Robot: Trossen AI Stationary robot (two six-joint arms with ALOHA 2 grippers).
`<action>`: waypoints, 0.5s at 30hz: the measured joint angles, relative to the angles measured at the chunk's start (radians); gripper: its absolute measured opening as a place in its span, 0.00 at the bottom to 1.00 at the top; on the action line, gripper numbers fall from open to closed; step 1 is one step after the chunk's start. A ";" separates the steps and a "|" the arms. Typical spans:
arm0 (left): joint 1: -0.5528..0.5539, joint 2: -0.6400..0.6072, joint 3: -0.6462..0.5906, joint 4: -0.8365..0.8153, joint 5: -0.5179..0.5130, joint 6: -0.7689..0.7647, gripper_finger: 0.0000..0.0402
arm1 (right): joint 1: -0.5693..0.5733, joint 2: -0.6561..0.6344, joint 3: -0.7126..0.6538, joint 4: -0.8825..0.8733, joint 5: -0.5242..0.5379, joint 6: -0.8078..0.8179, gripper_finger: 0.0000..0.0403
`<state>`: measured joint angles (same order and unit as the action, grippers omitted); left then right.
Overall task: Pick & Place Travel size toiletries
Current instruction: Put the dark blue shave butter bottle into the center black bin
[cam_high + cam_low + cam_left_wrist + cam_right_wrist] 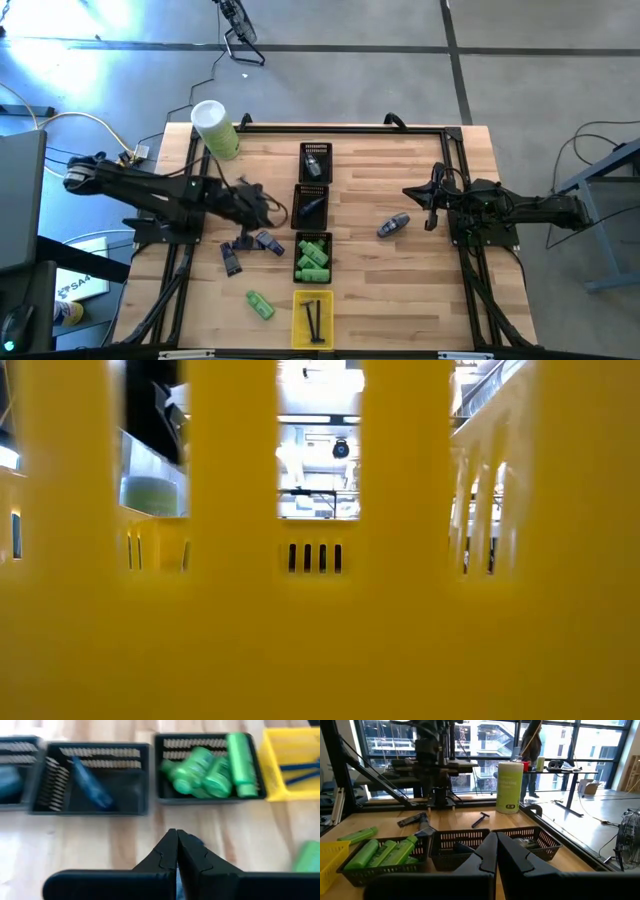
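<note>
Left gripper [262, 212] jaws shut, purple-grey tubes [250, 247] just beside.

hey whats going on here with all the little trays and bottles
A two-armed robot is sorting travel toiletries into a row of small trays down the middle of the table. One black tray already holds green bottles, the yellow tray holds dark sticks. Still loose on the wood: a green bottle, purple-grey tubes and a grey-blue piece. The left hand is shut, holding nothing, beside the middle trays; the right hand is also shut, empty, waiting at the right.
</note>
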<state>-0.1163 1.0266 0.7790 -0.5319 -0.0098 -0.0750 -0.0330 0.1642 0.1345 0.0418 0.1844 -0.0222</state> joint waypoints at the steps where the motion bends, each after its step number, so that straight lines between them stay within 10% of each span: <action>1: -0.017 0.014 0.006 -0.003 0.000 -0.014 0.00 | 0.000 0.000 0.000 0.000 0.000 -0.001 0.01; 15: -0.054 0.143 0.013 -0.009 0.000 -0.166 0.10 | 0.000 0.000 0.001 -0.001 -0.001 -0.004 0.01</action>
<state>-0.1707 1.1695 0.7925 -0.5409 -0.0097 -0.2412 -0.0330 0.1642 0.1352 0.0410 0.1839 -0.0262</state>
